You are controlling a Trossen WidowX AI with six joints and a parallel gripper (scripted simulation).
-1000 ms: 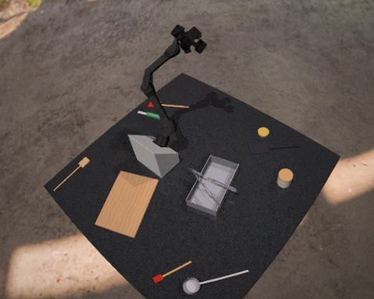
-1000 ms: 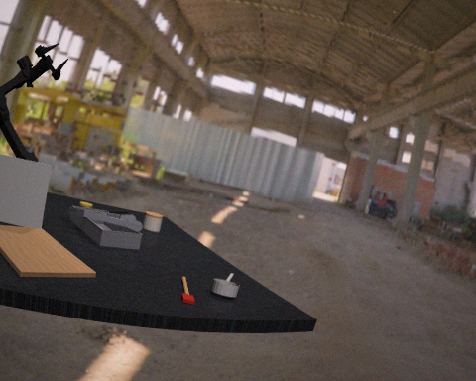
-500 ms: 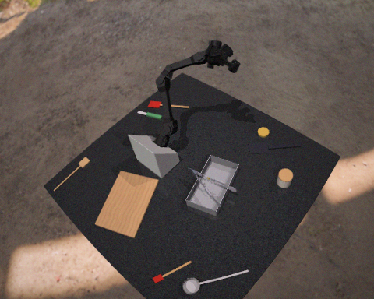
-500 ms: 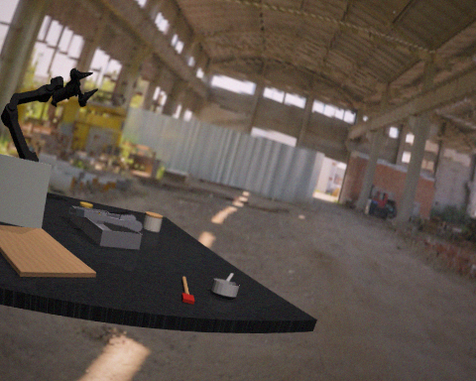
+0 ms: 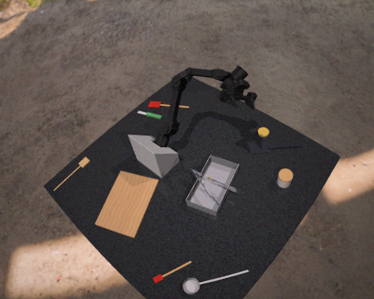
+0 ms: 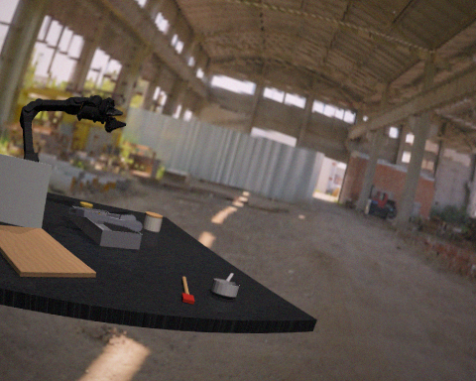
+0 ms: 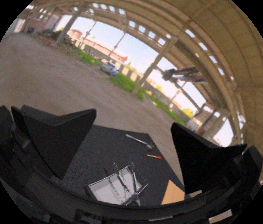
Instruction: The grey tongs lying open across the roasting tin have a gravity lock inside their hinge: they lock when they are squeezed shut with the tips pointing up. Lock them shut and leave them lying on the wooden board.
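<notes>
The grey tongs (image 5: 213,180) (image 6: 108,214) (image 7: 130,184) lie open in a V across the grey roasting tin (image 5: 194,199) (image 6: 112,239) (image 7: 98,190) near the middle of the black table. The wooden board (image 5: 126,203) (image 6: 36,251) (image 7: 173,193) lies flat to the tin's left, in front of the grey base block (image 5: 154,153) (image 6: 19,190). My gripper (image 5: 241,98) (image 6: 114,118) (image 7: 135,119) is open and empty. It hangs high in the air over the far side of the table, well above and behind the tin, with the tin showing low between its fingers in the wrist view.
A yellow-topped puck (image 5: 263,131) and a cork-lidded jar (image 5: 284,177) (image 6: 153,221) stand right of the tin. A red spatula (image 5: 171,271) (image 6: 186,291) and a ladle (image 5: 206,282) (image 6: 225,287) lie at the front edge. Other utensils (image 5: 155,110) lie at the back left, a wooden spatula (image 5: 71,173) at the left edge.
</notes>
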